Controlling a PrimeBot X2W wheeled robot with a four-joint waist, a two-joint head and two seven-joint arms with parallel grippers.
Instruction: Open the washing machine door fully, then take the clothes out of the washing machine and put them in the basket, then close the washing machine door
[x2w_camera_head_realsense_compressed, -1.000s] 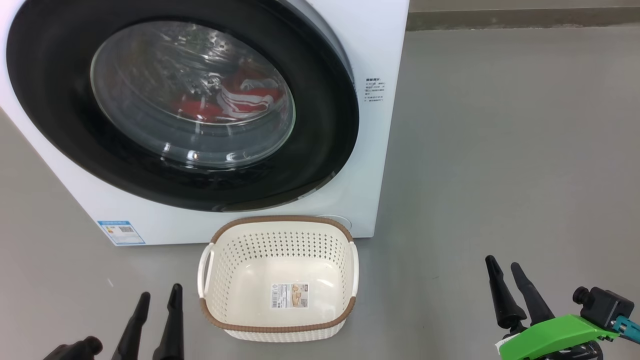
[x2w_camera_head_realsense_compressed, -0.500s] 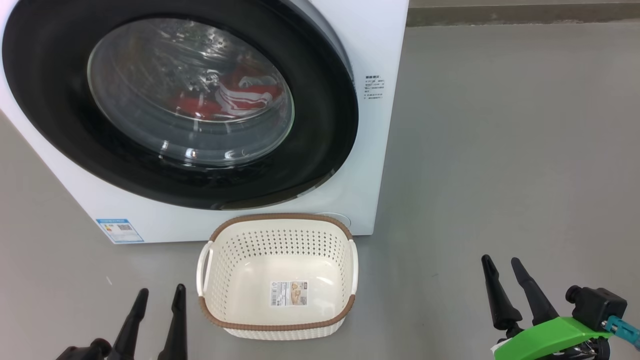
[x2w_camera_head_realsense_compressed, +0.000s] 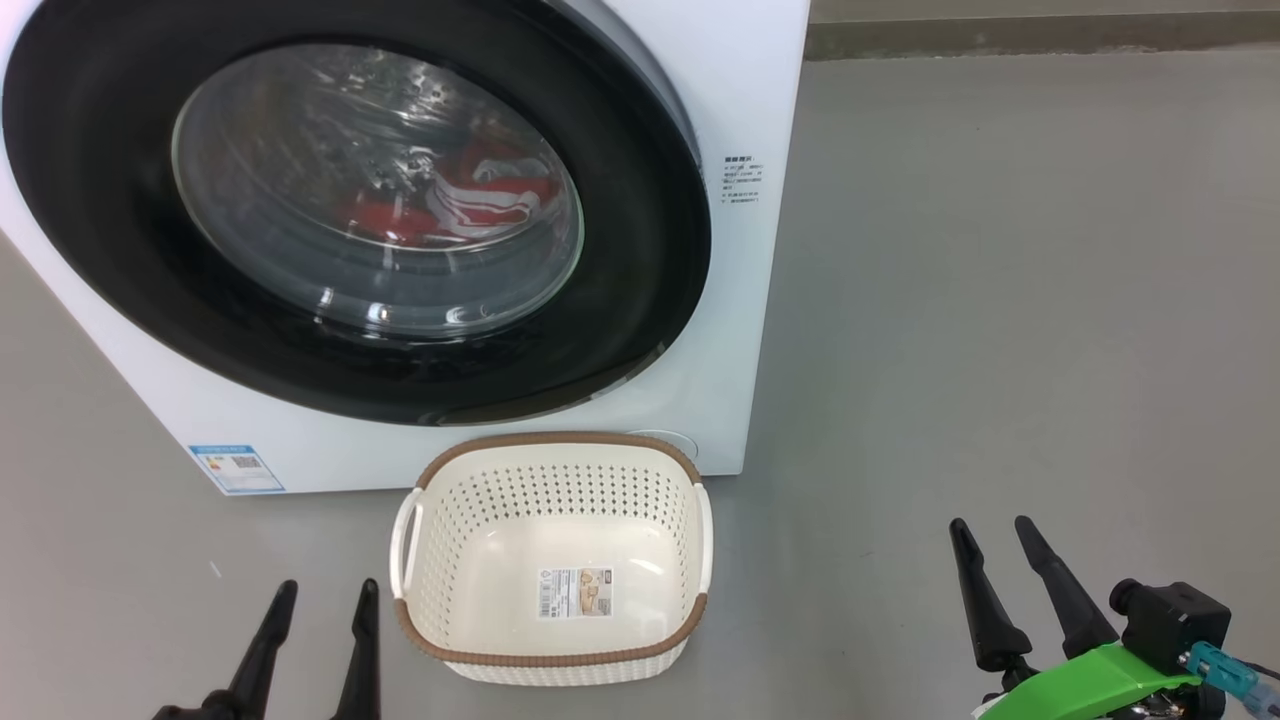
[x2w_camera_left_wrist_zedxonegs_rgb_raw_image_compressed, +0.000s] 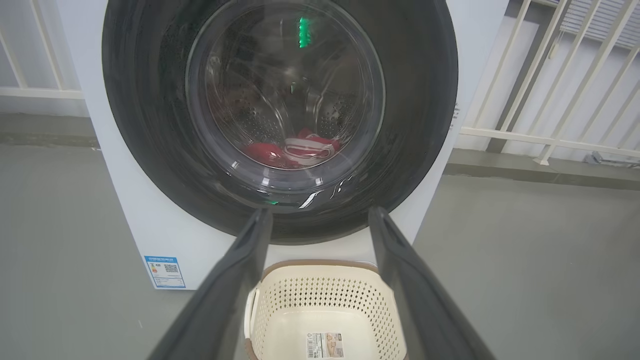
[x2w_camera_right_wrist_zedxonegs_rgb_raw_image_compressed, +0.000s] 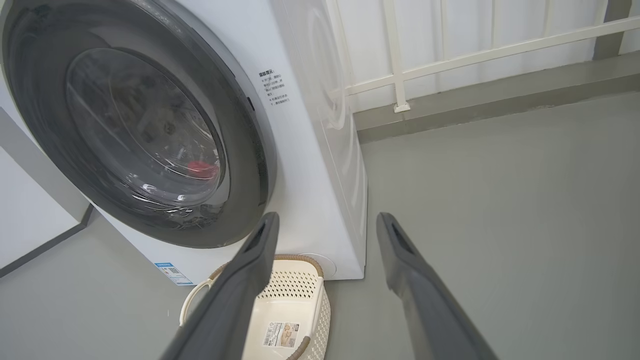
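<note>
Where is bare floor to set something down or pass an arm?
Free: the wide floor right of the washing machine, up to the right gripper; a smaller patch between the blue label and left gripper. Crowded: the basket sits close under the washing machine door.

Head view: your frame crops the washing machine door (x2w_camera_head_realsense_compressed: 372, 190) at the top edge | glare on its glass smears the clothes (x2w_camera_head_realsense_compressed: 470, 195), their shapes unclear to you | panel print (x2w_camera_head_realsense_compressed: 743, 180) and the sticker (x2w_camera_head_realsense_compressed: 575, 592) in the basket (x2w_camera_head_realsense_compressed: 550, 490) too small to read.
</note>
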